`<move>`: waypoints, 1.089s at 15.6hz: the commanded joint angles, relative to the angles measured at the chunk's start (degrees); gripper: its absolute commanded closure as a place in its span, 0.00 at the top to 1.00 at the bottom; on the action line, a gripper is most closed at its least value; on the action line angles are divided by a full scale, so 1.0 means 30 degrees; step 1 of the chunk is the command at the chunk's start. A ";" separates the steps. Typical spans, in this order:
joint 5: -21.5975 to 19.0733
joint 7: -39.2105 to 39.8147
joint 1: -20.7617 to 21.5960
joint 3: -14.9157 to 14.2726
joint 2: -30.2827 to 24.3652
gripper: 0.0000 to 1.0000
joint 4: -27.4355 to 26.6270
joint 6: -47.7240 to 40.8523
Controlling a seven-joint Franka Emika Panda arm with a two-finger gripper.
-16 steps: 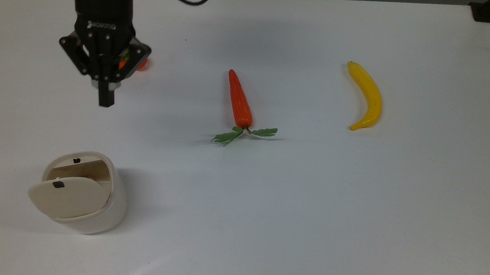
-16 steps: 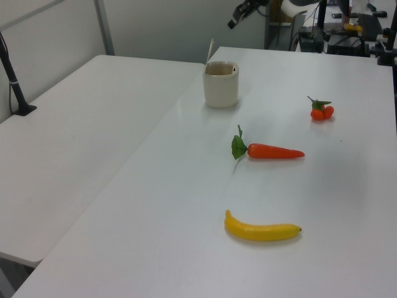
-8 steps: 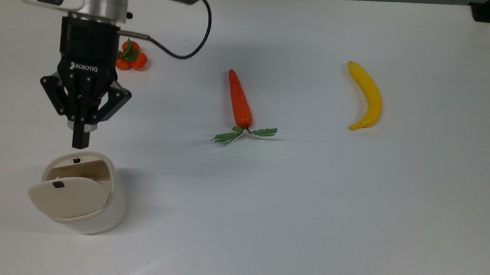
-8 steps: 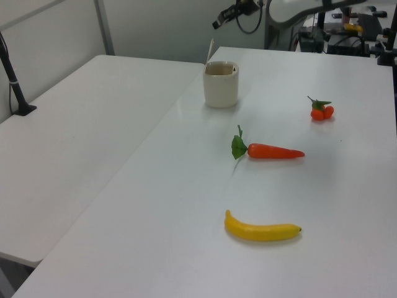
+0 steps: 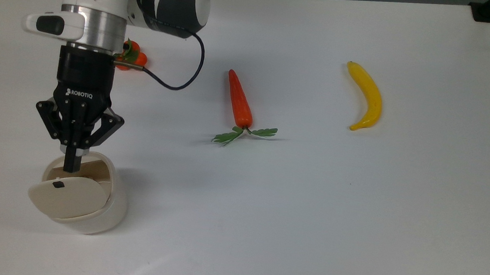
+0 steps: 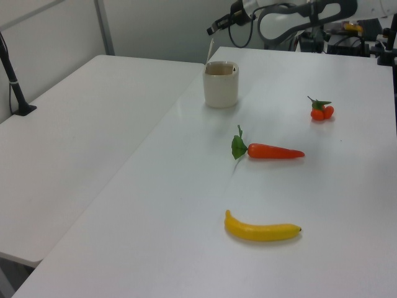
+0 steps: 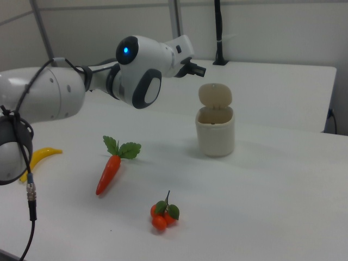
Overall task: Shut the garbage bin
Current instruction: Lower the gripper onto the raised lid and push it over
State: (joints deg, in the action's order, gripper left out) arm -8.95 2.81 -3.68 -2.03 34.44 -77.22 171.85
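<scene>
Garbage bin (image 5: 92, 217) lid (image 5: 66, 196) raised.
Gripper (image 5: 70, 166) above bin opening, fingers (image 5: 70, 162) clenched together, grasping nothing.

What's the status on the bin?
Gripper shut, above bin opening. Garbage bin open, lid upright. Nothing in the way.

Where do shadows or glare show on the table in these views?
Top view: soft shadow on the table to the top view's right of the garbage bin, fainter ones by the carrot and banana. Left view: pale sheen on the table below the bin. Right view: even light, soft shadow under the bin.
</scene>
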 commanded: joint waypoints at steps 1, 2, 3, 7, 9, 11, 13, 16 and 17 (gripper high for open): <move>-0.0124 -0.0057 -0.0118 -0.0174 0.1498 0.00 0.1306 0.1602; -0.0094 -0.0057 -0.0119 -0.0174 0.1558 0.00 0.1307 0.1633; -0.0094 -0.0057 -0.0149 -0.0174 0.1559 0.00 0.1336 0.1778; -0.0094 0.0002 -0.0149 -0.0174 0.1969 0.00 0.1162 0.2892; -0.0035 0.0264 -0.0265 -0.0174 0.1939 0.00 0.0957 0.2893; -0.0006 0.0470 -0.0295 -0.0174 0.1939 0.00 0.0751 0.2893; -0.0006 0.0529 -0.0470 -0.0174 0.1881 0.00 0.0576 0.2893; 0.0023 0.0529 -0.0618 -0.0174 0.1589 0.00 -0.0038 0.2864; 0.0023 0.0529 -0.0618 -0.0174 0.1385 0.00 -0.0302 0.2864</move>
State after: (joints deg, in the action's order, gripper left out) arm -8.91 3.34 -5.68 -2.05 40.25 -75.15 179.36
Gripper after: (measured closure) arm 0.991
